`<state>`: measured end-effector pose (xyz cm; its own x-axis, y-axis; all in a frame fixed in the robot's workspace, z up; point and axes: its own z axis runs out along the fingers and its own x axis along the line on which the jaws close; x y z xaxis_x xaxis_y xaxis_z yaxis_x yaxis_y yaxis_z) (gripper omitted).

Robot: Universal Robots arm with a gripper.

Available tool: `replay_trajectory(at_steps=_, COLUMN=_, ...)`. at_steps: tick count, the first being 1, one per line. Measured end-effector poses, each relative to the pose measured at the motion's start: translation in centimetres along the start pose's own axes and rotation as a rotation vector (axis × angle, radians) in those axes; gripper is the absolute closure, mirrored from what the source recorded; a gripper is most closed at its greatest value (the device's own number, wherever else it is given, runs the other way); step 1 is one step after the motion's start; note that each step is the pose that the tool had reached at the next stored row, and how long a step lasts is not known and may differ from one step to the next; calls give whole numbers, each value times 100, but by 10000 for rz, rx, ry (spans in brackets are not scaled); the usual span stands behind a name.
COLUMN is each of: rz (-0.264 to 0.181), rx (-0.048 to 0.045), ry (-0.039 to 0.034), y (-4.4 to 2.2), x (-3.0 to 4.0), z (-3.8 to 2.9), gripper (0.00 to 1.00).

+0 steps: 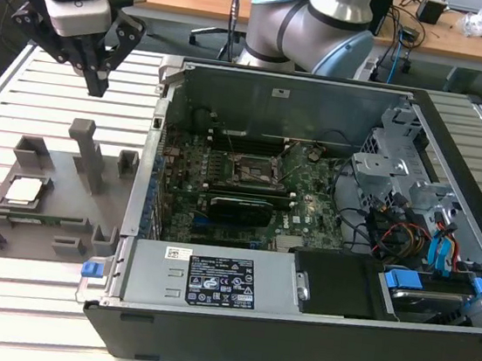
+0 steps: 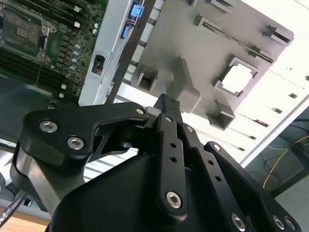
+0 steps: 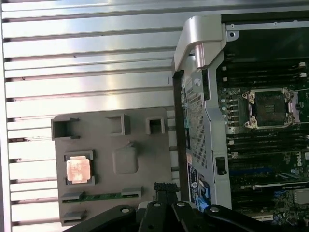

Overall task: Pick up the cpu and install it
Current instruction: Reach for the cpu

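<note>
exterior view: one universal robots arm [image 1: 322, 19] holds its single gripper [image 1: 97, 85] high above a slatted metal table [image 1: 58, 96], the two fingers pressed together and pinching nothing. below and toward the exterior view's left, one cpu [image 1: 28, 191] lies flat in a square recess of one grey plastic tray [image 1: 52, 210], silvery top plate up, well apart from the fingertips. one tall post [image 1: 89, 153] rises from the tray between the cpu and one open computer case [image 1: 285, 107], which lies just beside the tray on the exterior view's right. inside the case, one black cpu socket [image 1: 255, 169] sits on the green motherboard with no chip in it. in the first wrist view, three hollow blocks [image 3: 118, 124] line one tray edge, the cpu [image 3: 77, 169] rests in its recess, and the closed gripper [image 3: 164, 187] hangs near the tray's case-side edge.
</note>
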<state>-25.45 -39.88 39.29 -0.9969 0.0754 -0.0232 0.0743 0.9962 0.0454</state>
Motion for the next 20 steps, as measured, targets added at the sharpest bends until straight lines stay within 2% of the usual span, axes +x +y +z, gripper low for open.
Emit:
replay_trajectory(at_steps=16, rz=0, rx=0, ry=0, y=-17, x=229, z=-6, gripper=89)
replay_trajectory(at_steps=20, rz=-1, rx=0, ry=-1, y=-18, x=245, z=-6, gripper=89)
